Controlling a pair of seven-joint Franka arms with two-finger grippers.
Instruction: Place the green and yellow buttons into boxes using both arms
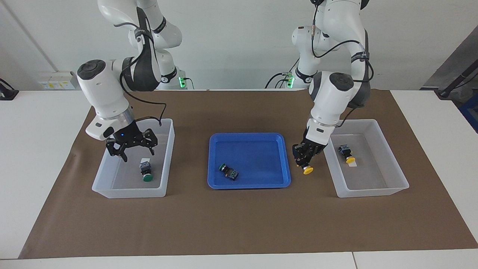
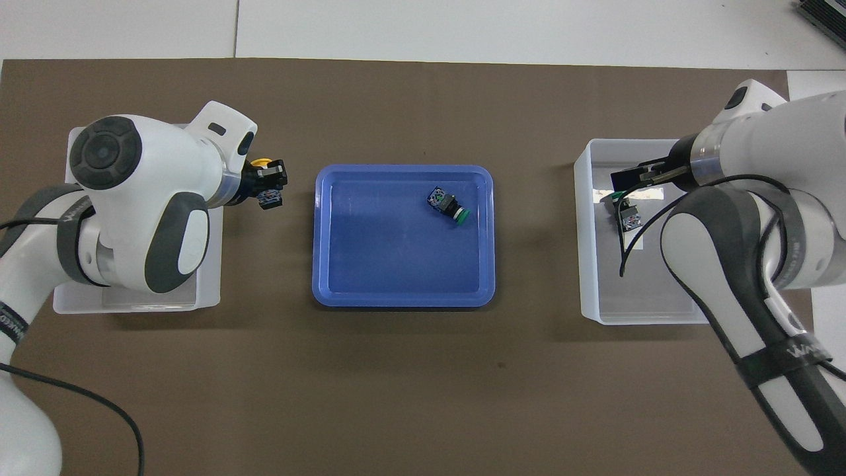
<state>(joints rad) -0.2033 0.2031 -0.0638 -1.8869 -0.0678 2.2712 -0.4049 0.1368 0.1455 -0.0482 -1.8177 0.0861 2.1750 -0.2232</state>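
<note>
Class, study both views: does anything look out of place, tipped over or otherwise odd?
Only mildly: one green button lies tipped on its side in the blue tray, not yet boxed. Nothing looks spilled or damaged.

A tray (image 1: 249, 139) sits mid-bench holding one button (image 1: 228, 172). Toward the left arm's end stands a box (image 1: 388, 184) with another button (image 1: 346, 153) inside; toward the right arm's end, a second box (image 1: 164, 157) holds a third button (image 1: 146, 171).
</note>
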